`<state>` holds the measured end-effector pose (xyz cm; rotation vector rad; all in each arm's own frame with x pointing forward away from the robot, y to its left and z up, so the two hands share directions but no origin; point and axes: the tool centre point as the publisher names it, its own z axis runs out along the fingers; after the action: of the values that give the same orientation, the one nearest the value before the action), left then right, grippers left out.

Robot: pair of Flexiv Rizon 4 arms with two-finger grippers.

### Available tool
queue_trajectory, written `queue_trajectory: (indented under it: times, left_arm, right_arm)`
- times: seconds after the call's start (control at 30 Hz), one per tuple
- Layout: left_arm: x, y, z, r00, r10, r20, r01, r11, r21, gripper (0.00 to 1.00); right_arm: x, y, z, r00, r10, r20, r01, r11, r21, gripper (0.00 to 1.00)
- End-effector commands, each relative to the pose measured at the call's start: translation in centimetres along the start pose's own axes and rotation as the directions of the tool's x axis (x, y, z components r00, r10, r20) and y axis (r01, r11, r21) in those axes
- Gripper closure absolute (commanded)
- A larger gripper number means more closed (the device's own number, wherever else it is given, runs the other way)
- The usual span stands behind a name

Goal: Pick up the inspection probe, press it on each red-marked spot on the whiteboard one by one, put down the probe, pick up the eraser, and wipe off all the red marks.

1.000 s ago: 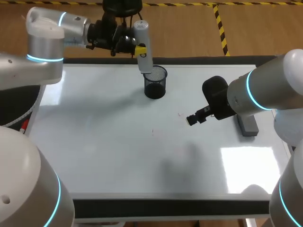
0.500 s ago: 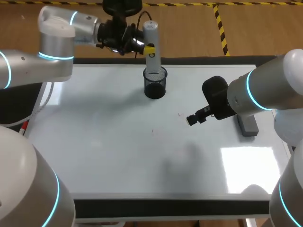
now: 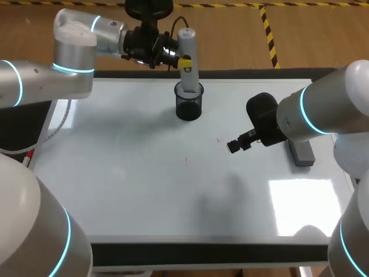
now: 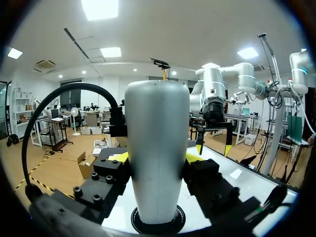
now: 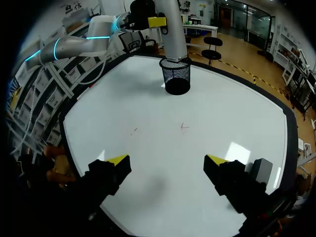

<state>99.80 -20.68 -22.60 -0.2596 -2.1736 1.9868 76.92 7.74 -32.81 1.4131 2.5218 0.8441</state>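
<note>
While upright in the left hand [image 3: 184,61], a smooth, tapered silver-grey probe [image 4: 157,148].

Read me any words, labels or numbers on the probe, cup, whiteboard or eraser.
None can be read.
The probe in the left pincer, the mesh cup and the eraser show no print.
The whiteboard bears only small red marks, scribbles rather than letters.

Can see probe [image 3: 187,52] tip, at cup's mouth; at 3 o'clock, glimpse only part of eraser [image 3: 302,154] behind right arm [image 3: 323,115].
</note>
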Motion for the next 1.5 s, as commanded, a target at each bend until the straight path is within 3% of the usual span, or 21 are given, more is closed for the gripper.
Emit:
queue_trajectory:
  times: [0.03, 0.5, 1.5]
  left_arm:
    - [-0.3, 0.3, 0.0, 1.0, -0.002, -0.009, 0.002, 1.0, 0.0, 1.0]
    - [0.1, 1.4, -0.1, 1.0, -0.012, -0.004, 0.012, 1.0, 0.005, 1.0]
    - [0.6, 5.6, 0.2, 1.0, -0.02, -0.021, 0.02, 1.0, -0.014, 1.0]
  right_arm:
    - [-0.1, 0.0, -0.1, 1.0, -0.001, -0.003, 0.001, 1.0, 0.001, 0.0]
    - [-0.1, 0.0, -0.1, 1.0, -0.001, -0.003, 0.001, 1.0, 0.001, 0.0]
    - [-0.1, 0.0, -0.1, 1.0, -0.001, -0.003, 0.001, 1.0, 0.001, 0.0]
